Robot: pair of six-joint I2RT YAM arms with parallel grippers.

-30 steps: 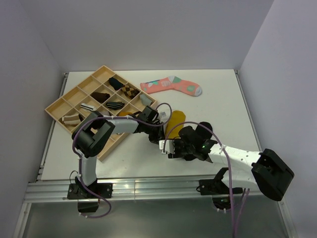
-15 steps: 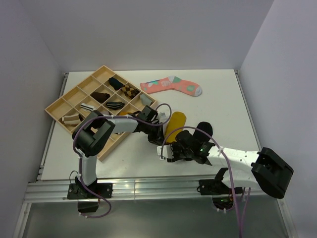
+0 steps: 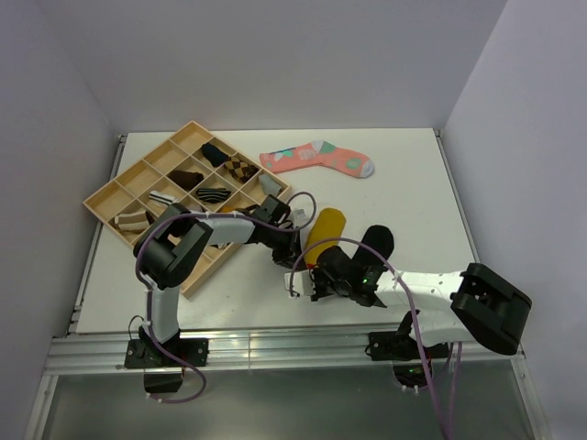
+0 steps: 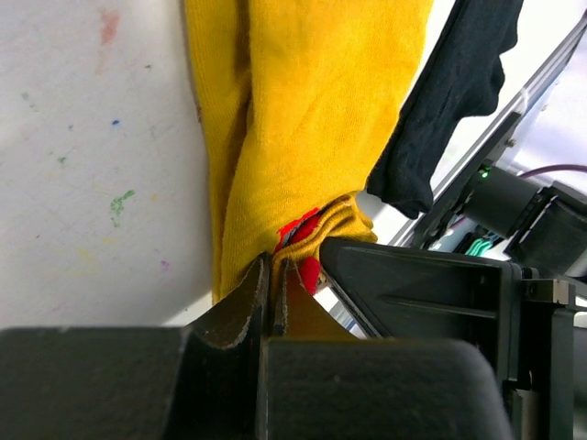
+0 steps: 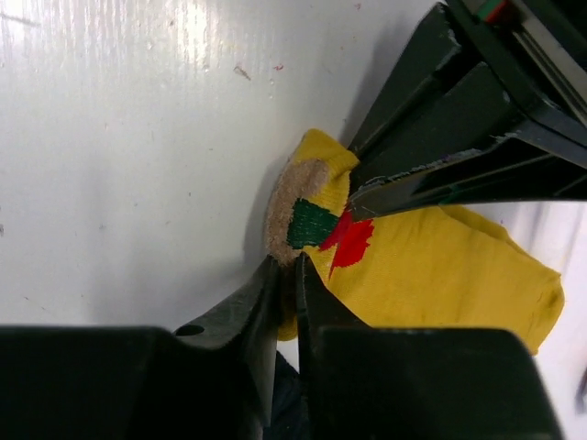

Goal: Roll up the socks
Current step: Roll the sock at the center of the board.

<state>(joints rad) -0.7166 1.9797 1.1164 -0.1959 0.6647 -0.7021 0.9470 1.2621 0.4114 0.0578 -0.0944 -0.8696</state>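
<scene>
Left gripper (image 4: 273,273): fingers pressed tight together, pinching the bunched cuff of the yellow sock (image 4: 303,110), red stitching showing right at the tips. Sock's long axis runs straight out ahead of these fingers, cuff nearest, toe end farthest, flat on the white table (image 4: 83,165). Right gripper (image 5: 286,268): fingers drawn nearly together, nipping the same cuff at its rounded tan edge, just beside the green and red patches. Left gripper's fingers sit close beside it, touching the cuff. From overhead the yellow sock points away from both grippers toward the table's far side, leaning slightly right. Black sock (image 3: 376,240) lies just right of it, roughly parallel, held by neither gripper.
</scene>
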